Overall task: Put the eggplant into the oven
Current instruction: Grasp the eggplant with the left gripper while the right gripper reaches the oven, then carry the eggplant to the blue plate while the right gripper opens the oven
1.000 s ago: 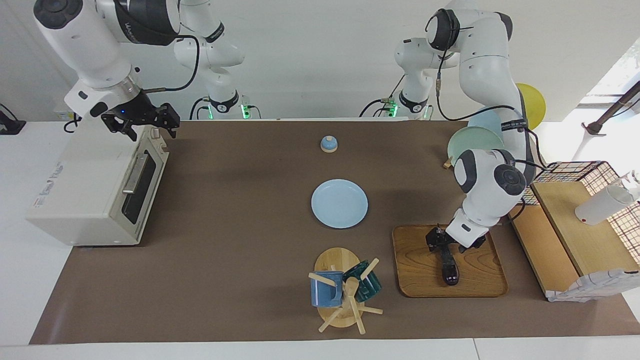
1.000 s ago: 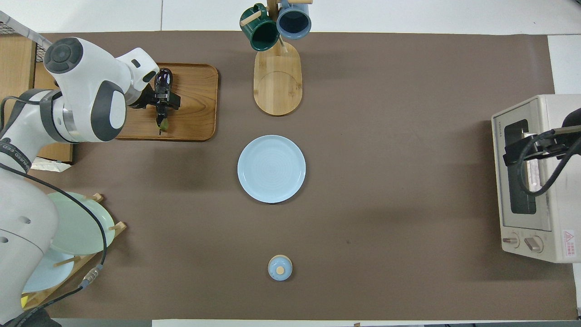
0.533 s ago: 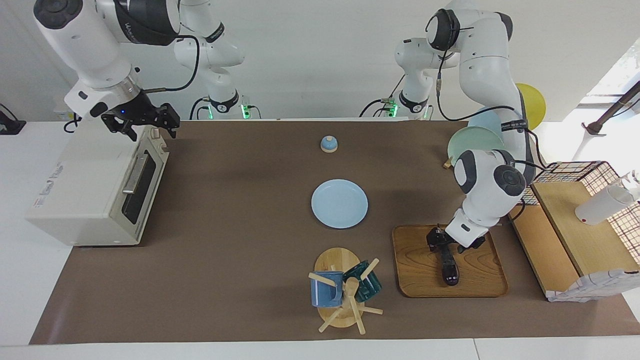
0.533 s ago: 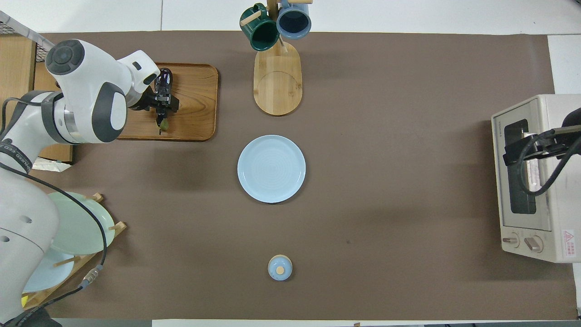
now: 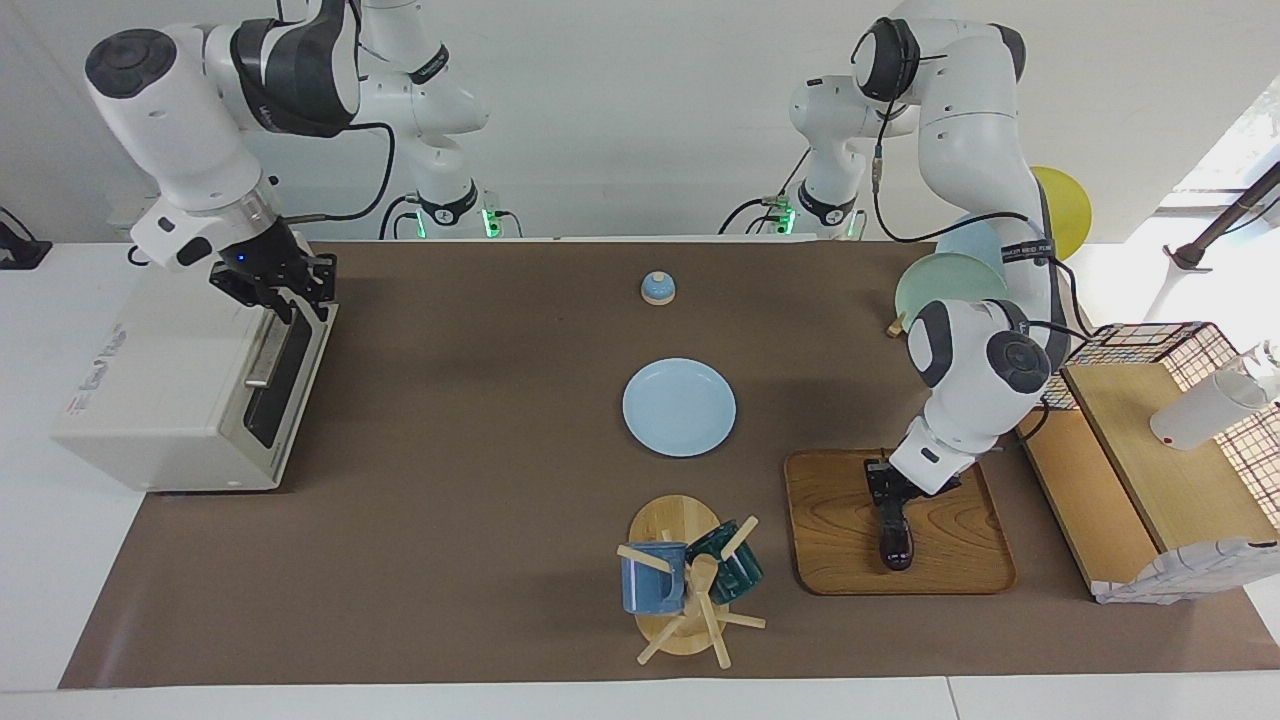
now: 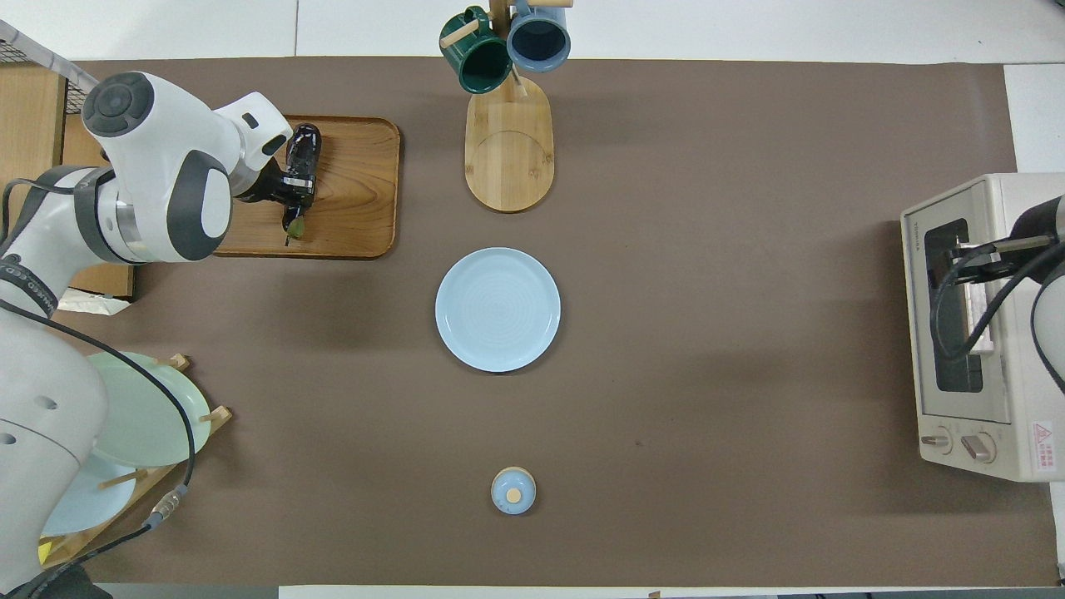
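The dark purple eggplant (image 5: 895, 545) lies on a wooden tray (image 5: 960, 540) toward the left arm's end of the table; it also shows in the overhead view (image 6: 304, 146). My left gripper (image 5: 886, 497) is down on the tray, shut on the eggplant near its stem end; the overhead view shows this gripper (image 6: 295, 187) too. The off-white oven (image 5: 170, 390) stands at the right arm's end with its dark glass door closed. My right gripper (image 5: 290, 292) is at the top edge of the door, by the bar handle (image 5: 266, 352).
A light blue plate (image 5: 679, 407) lies mid-table. A wooden mug rack (image 5: 690, 580) with two mugs stands farther from the robots. A small blue lidded pot (image 5: 657, 288) sits nearer to them. A plate rack (image 5: 950, 280) and wooden shelf (image 5: 1150, 470) flank the tray.
My left gripper's fingers have closed in on the eggplant. My right gripper has turned and come down from above the oven's top corner to the door's top edge.
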Controlling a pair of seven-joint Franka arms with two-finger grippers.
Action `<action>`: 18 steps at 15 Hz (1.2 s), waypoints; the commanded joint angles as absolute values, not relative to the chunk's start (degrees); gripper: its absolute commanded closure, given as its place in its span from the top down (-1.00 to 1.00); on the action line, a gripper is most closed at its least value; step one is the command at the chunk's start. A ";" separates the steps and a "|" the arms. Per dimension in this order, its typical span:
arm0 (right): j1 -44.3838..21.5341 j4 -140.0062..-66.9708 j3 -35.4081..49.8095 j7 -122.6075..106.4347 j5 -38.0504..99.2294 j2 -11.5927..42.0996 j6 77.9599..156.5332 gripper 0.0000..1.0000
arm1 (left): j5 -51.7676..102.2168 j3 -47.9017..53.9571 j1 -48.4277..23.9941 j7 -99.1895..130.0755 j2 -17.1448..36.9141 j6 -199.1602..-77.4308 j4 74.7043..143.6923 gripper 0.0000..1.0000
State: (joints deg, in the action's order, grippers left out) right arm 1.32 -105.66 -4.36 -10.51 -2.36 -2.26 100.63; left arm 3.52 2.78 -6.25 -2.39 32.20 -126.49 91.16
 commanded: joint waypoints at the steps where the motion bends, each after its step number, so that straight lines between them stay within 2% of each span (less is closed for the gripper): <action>1: 3.59 -111.96 -4.22 -12.04 -6.48 -4.57 105.02 -1.00 | 5.88 2.37 -6.33 -2.29 30.86 -123.66 90.09 -1.00; 4: 5.01 -115.13 -4.22 -11.95 -9.93 -4.04 109.68 -1.00 | 7.21 2.37 -6.24 -0.01 25.60 -117.98 90.70 -1.00; 7: 5.19 -115.58 -4.22 -10.11 -10.20 -3.34 110.04 -1.00 | 7.73 2.46 -7.29 4.72 20.14 -112.16 92.37 -1.00; 13: 5.10 -119.79 -4.13 -10.11 -10.99 -2.90 115.57 -1.00 | 10.10 2.46 -18.00 15.89 15.47 -106.69 94.13 -1.00; 15: 4.31 -119.71 -3.96 -8.63 -10.99 -2.64 115.75 -1.00 | 10.20 2.46 -23.27 21.51 13.20 -110.89 99.72 -1.00; 18: 0.02 -119.88 -3.87 -2.66 -10.28 -0.89 117.15 -1.00 | 10.46 2.46 -29.60 26.27 9.58 -125.21 111.86 -1.00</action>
